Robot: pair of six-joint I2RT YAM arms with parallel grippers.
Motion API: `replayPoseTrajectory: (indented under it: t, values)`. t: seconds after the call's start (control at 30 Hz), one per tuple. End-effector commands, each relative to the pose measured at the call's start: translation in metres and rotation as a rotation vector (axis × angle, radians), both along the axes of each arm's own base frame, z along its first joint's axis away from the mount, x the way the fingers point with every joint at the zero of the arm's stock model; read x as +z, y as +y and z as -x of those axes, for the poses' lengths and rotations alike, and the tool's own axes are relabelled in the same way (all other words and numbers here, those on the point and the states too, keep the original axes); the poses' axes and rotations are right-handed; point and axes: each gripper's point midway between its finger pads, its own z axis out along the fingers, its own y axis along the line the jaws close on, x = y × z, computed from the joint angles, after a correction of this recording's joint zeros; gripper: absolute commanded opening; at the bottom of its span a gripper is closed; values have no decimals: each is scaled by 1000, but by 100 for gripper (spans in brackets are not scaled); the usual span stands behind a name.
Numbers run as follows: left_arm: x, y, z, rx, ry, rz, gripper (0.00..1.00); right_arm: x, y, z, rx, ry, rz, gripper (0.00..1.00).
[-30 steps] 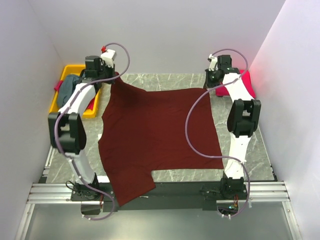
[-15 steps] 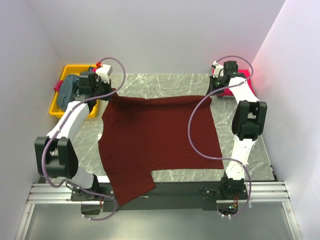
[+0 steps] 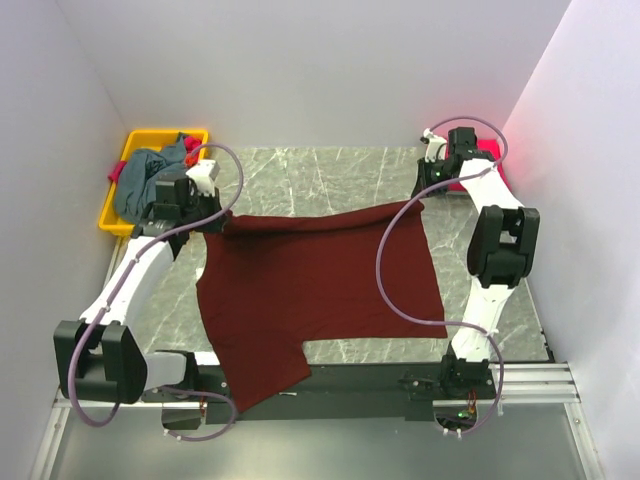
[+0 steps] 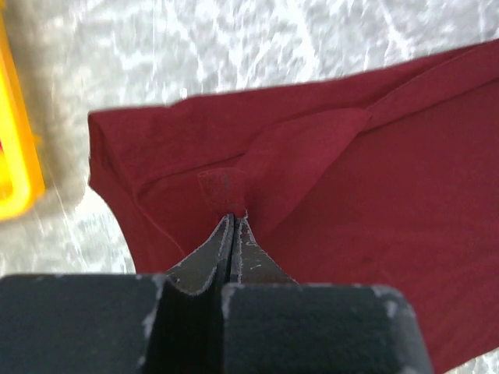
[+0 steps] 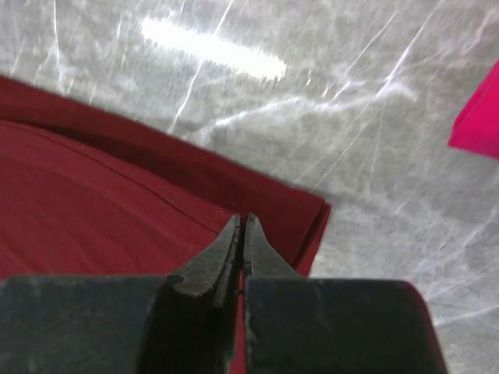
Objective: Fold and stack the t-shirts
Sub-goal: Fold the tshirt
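Right now the dark red shirt (image 3: 320,290) lies spread out in the middle of the table (image 3: 320,170), as seen from above. Its far edge runs from about 10 o'clock to about 2 o'clock and dips a little in between. At 7 o'clock one part of the shirt hangs over the near edge of the table. The left gripper (image 4: 234,222) is at the 10 o'clock corner of the shirt. Its two fingers are pressed tight together, and they pinch a small bump of the red cloth between their tips. Close up, the cloth near that pinch has folds, with one layer lying on top of another. The right gripper (image 5: 242,224) is at the 2 o'clock corner of the shirt. Its fingers are pressed together too, and they nip the cloth just beside the corner, where the edge looks doubled over. Both arms reach far out from their bases at 6 o'clock, the left one leaning to 9 o'clock and the right one standing near 3 o'clock. A yellow bin (image 3: 150,135) sits on the table's 10 o'clock corner, close to the left gripper. A grey-blue shirt (image 3: 145,180) is bunched up inside it and spills over the rim. A pink shirt (image 5: 479,117) lies on the table at 2 o'clock, just past the right gripper and apart from the red shirt.
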Motion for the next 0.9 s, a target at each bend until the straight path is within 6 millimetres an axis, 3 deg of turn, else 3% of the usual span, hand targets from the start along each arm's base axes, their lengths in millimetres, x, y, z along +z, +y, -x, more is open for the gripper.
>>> replayPoseTrajectory:
  t: [0.0, 0.23, 0.47, 0.87]
  values:
    - [-2, 4, 10, 37, 18, -3, 0, 25, -1, 9, 30, -59, -1, 0]
    - [-19, 1, 25, 19, 72, -8, 0, 18, -5, 22, 39, -47, 29, 0]
    - [-48, 12, 35, 11, 154, -91, 0, -5, -8, 39, 62, 5, 56, 0]
    - [-84, 12, 43, -87, 268, -178, 0, -36, -12, 57, 95, 78, 81, 0]
